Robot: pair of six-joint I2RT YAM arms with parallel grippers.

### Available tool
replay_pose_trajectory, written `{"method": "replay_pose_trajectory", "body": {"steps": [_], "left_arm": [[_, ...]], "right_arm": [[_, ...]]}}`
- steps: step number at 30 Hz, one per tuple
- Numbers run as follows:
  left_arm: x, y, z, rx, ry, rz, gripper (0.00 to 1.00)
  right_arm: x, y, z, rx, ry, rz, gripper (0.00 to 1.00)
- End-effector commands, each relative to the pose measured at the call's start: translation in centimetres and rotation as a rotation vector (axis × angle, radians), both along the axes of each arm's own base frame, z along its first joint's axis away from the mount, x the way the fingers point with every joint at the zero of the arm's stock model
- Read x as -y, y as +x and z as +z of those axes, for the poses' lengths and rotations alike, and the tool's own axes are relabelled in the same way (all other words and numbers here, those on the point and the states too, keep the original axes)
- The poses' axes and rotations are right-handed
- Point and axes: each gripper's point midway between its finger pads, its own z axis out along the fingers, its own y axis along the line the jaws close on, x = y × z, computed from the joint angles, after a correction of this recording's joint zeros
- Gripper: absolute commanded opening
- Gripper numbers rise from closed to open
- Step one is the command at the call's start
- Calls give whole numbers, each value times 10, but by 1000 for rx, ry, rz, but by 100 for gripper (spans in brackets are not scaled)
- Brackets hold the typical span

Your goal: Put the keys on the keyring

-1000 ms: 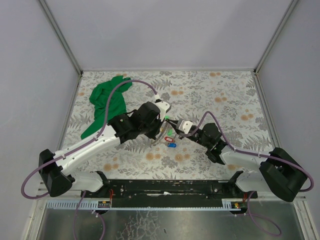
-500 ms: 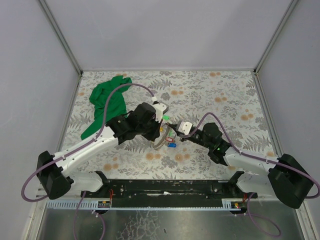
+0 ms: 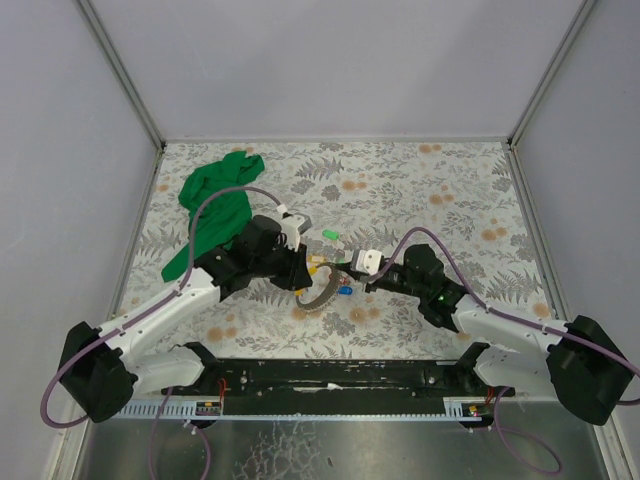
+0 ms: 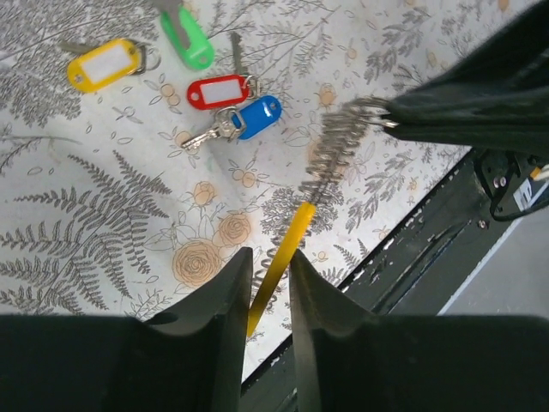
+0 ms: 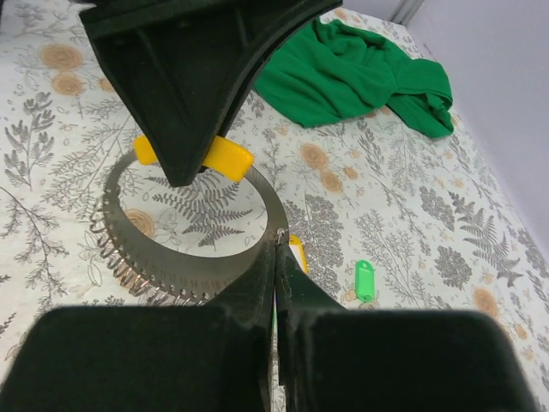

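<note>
Both arms reach inward, low over the table (image 3: 450, 190), the right hand (image 5: 276, 249) clamped shut on the rim of the keyring (image 5: 193, 268), the left hand (image 4: 270, 257) narrowly parted astride its yellow section (image 4: 287, 243), the keys (image 4: 219, 91) lying loose nearby.

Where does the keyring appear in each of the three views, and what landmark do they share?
Top external: keyring just below the picture's centre.
Left wrist: right of centre, seen edge-on, running up from the bottom middle.
Right wrist: left of centre, a wide loop.
Shared landmark: the green key tag, in all three.
</note>
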Motion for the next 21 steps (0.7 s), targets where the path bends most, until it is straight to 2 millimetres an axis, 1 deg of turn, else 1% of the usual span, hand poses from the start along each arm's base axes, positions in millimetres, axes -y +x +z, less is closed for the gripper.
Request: {"method": "replay_pose_trajectory", "body": {"steps": [1,5,7,8,12,15,16,18,20,21], "left_arm": [[-4,17,2,39,-66,106,25],[-6,22,-5,44,-115,170,32],[-5,23,-11,47,-150,200,42],[-7,22,-17,45,-162,216,44],[-8,26,-29,76,-237,272,49],[-12,27,-32,128,-308,299,50],[-12,30,-26,168,-351,305,50],[-16,31,-21,235,-404,309,50],[-20,30,-11,320,-463,298,50],[-22,27,-11,353,-482,287,50]], "right_arm": [[-13,-8,38,31,73,80,0],[-19,-8,28,-12,56,99,0],[-21,-7,22,-34,55,106,0],[-23,-8,19,-42,55,113,0],[-29,-6,12,-65,67,126,0],[-32,-4,4,-88,71,124,0],[-33,-2,3,-95,76,123,0],[-34,0,1,-110,87,122,0],[-34,2,0,-123,99,121,0],[-34,3,0,-128,103,121,0]]}}
